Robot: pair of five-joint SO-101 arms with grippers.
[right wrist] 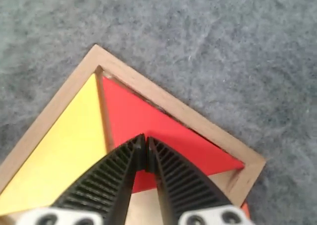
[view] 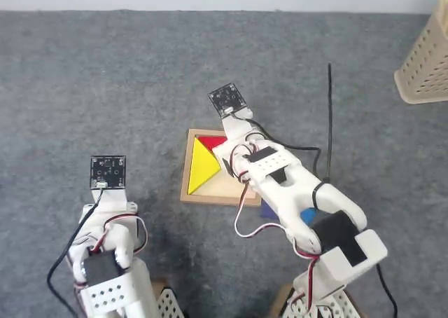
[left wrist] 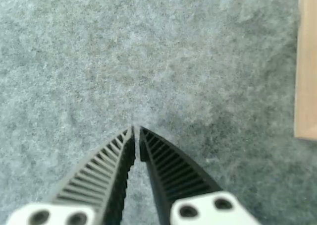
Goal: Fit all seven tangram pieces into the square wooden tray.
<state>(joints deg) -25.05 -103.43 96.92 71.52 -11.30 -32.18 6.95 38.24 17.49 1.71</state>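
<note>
right gripper [right wrist: 145, 138]: jaws closed together with nothing between them, tips poised over the red triangle [right wrist: 168, 128] (contact with it cannot be judged). the red triangle lies flat in one corner of the square wooden tray [right wrist: 184, 107], its long edge against the rim. just beside the tips, sharing an edge with the red piece, the yellow triangle [right wrist: 64, 155] is also seated in the tray. bare tray floor shows close under the fingers [right wrist: 94, 185]. beyond the rim lies the grey felt surface [right wrist: 223, 41].

left gripper [left wrist: 136, 131]: jaws likewise closed and empty, tips over the grey felt, with one side of the tray rim well off to its side.

high view: the right arm stretches over the tray and the left arm stands apart from it. a blue piece [view: 306, 216] shows under the right arm, outside the tray. a perforated cream basket [view: 427, 59] stands far beyond the right gripper, at the edge of the felt.
</note>
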